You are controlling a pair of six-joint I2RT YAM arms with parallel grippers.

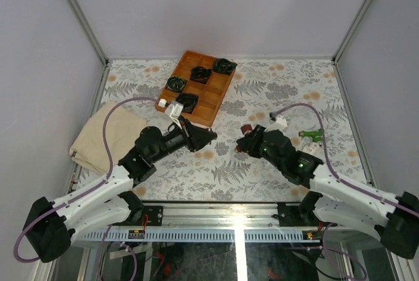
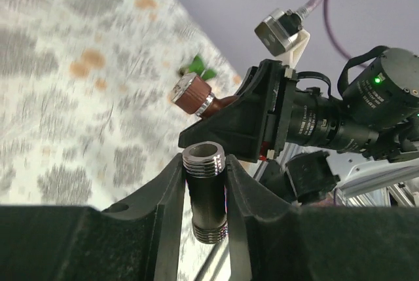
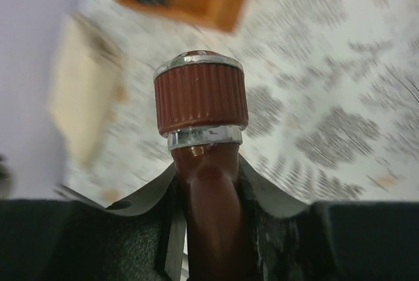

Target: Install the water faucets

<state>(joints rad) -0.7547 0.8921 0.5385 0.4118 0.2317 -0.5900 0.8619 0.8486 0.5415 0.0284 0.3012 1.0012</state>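
I have the red-brown faucet [image 3: 201, 107] pinched in my right gripper [image 3: 206, 186], just right of the tray's [image 1: 220, 95] near corner. The green faucet [image 1: 311, 135] lies farther right of the tray. My left gripper [image 2: 206, 171] pinches a threaded pipe [image 2: 207, 199]. Four coiled bundles [image 1: 200, 74] sit in the tray.

You're in a robot lab cell, not a home. Plain grey panels [image 1: 216, 6] in aluminium framing [image 1: 80, 16] box in the table. The left arm [image 1: 91, 202] and right arm [image 1: 353, 192] bolt to a metal rail [image 1: 216, 209] at the near edge, trailing purple cables [image 1: 107, 156]. A floral cloth [image 1: 262, 176] covers the top, with parts in a compartmented wooden tray [image 1: 213, 94].
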